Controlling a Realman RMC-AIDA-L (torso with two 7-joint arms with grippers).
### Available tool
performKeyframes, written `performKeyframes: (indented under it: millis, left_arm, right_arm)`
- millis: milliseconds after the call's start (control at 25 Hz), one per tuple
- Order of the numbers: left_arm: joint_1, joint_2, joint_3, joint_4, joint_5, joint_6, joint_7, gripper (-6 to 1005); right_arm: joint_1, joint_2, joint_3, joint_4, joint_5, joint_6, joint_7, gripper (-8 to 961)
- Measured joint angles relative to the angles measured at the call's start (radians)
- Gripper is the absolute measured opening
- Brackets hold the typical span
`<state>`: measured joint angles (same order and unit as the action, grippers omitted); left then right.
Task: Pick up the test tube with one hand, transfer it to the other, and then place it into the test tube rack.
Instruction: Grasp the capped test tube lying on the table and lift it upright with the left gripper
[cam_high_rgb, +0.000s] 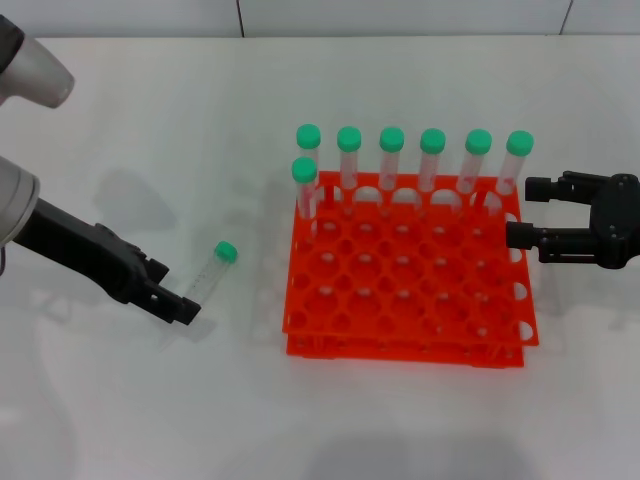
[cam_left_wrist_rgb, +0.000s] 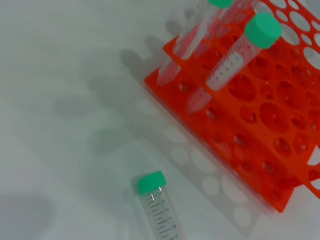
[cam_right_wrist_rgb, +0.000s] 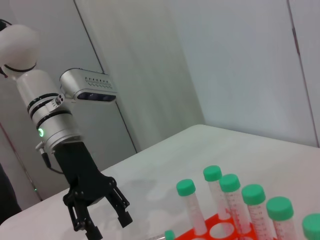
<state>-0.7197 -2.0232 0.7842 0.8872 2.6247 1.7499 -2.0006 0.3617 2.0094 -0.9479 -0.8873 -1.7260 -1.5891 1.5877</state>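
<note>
The test tube (cam_high_rgb: 210, 272), clear with a green cap, lies on the white table left of the test tube rack (cam_high_rgb: 405, 290), cap pointing away from me. In the left wrist view the test tube (cam_left_wrist_rgb: 159, 212) lies close below the camera. My left gripper (cam_high_rgb: 176, 292) hangs open just beside the tube's bottom end, holding nothing. From the right wrist view the left gripper (cam_right_wrist_rgb: 107, 226) shows its fingers spread. My right gripper (cam_high_rgb: 522, 212) stands open at the rack's far right corner, empty.
Several green-capped tubes (cam_high_rgb: 433, 160) stand upright along the rack's back row, and one more (cam_high_rgb: 305, 190) stands in the second row at the left. The rack's front rows of holes hold nothing. Bare table lies around the loose tube.
</note>
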Motion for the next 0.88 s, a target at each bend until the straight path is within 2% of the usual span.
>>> performKeyframes:
  millis: [880]
  left_arm:
    - [-0.001, -0.001, 0.016, -0.062, 0.055, -0.046, -0.007, 875]
  right_arm:
    - [-0.003, 0.000, 0.000, -0.001, 0.003, 0.000, 0.000, 826]
